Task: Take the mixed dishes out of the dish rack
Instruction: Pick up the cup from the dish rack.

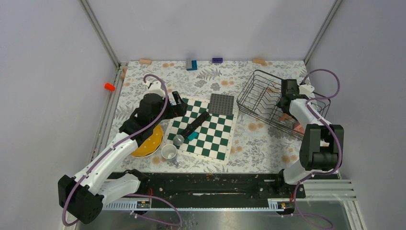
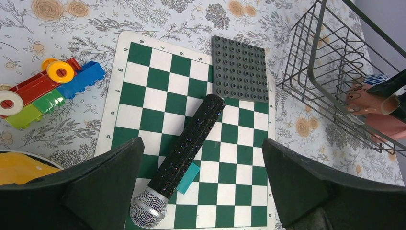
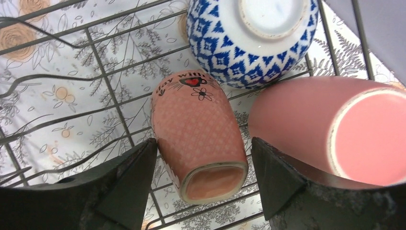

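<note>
Grey walls closed in a flower-printed bench (image 1: pixel 268 143) with a chessboard (image 1: pixel 206 127) near its middle. To the right of that chessboard sat the dish rack (image 1: pixel 261 93). The right fingers (image 3: pixel 119 187) reached inside it, spread on either side of a patterned pink mug (image 3: pixel 198 129) lying on its side on the wires. They stood wide and had no grip on it, though one finger looked close to touching. A plain pink mug (image 3: pixel 330 129) lay just beside it and an upturned blue-and-white bowl (image 3: pixel 249 38) crowded its far end. Room for the outer finger therefore seemed tight, and a straight lift looked the safer way over the rack's rim. Left of the chessboard lay a yellow plate (image 1: pixel 151 143), with a grey mug (image 1: pixel 169 152) at the board's near-left corner; both were apparently unloaded already. Above the chessboard the left fingers (image 2: pixel 95 182) hung fully spread and empty over a microphone (image 2: pixel 186 148), well apart from the rack.
</note>
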Robot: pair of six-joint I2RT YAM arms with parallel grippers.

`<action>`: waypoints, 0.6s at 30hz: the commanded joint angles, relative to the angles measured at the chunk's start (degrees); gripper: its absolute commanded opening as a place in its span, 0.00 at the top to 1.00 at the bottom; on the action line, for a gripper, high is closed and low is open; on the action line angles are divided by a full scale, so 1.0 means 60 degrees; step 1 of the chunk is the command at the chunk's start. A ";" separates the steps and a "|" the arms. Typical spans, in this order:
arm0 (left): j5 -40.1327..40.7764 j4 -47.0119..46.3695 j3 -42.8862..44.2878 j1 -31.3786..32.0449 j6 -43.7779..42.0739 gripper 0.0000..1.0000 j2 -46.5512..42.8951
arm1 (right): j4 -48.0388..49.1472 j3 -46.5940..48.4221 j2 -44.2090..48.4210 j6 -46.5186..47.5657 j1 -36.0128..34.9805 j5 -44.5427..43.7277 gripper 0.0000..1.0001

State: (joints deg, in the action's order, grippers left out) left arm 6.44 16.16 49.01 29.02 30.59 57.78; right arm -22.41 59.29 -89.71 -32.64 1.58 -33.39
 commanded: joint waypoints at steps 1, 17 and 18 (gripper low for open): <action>-0.0096 -0.0473 -0.0094 -0.0017 -0.0176 0.01 -0.0244 | 0.0170 0.0169 0.0007 -0.0165 0.0219 -0.0179 0.24; -0.0645 -0.0453 -0.0032 -0.0017 -0.0176 0.01 -0.0158 | 0.0519 -0.0251 0.0636 0.0136 0.0395 0.0722 0.69; -0.0692 -0.0487 -0.0057 -0.0017 -0.0176 0.01 -0.0197 | 0.0519 -0.0295 0.0737 0.0187 0.0395 0.0740 0.71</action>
State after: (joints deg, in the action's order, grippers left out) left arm 4.56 16.19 48.99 29.02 30.37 57.78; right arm -20.71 58.26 -88.55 -32.56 3.75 -30.98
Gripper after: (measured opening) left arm 0.989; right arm 0.674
